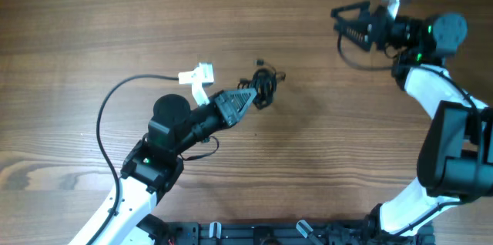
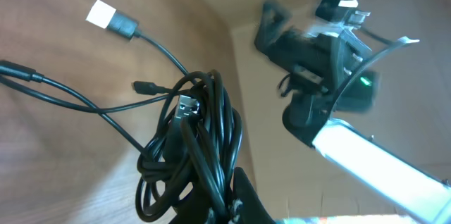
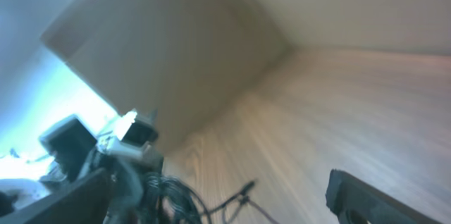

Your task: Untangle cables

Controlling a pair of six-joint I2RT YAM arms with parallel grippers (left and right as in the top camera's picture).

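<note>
The cables (image 1: 266,85) are a small black knot near the table's middle. My left gripper (image 1: 256,97) is shut on the knot's near side. In the left wrist view the cables (image 2: 201,136) are a tight bunch rising from my left gripper (image 2: 236,199). Loose ends run left to a white-tipped plug (image 2: 113,20) and a small connector (image 2: 141,85). My right gripper (image 1: 340,20) is open and empty at the far right, well away from the knot. The blurred right wrist view shows its fingers spread wide (image 3: 211,196), with the cables (image 3: 176,196) at the lower left.
The left arm's own thick black cable (image 1: 104,118) loops out to the left of the arm. The right arm (image 2: 324,55) shows across the table in the left wrist view. The wooden table (image 1: 92,21) stretches all round the knot.
</note>
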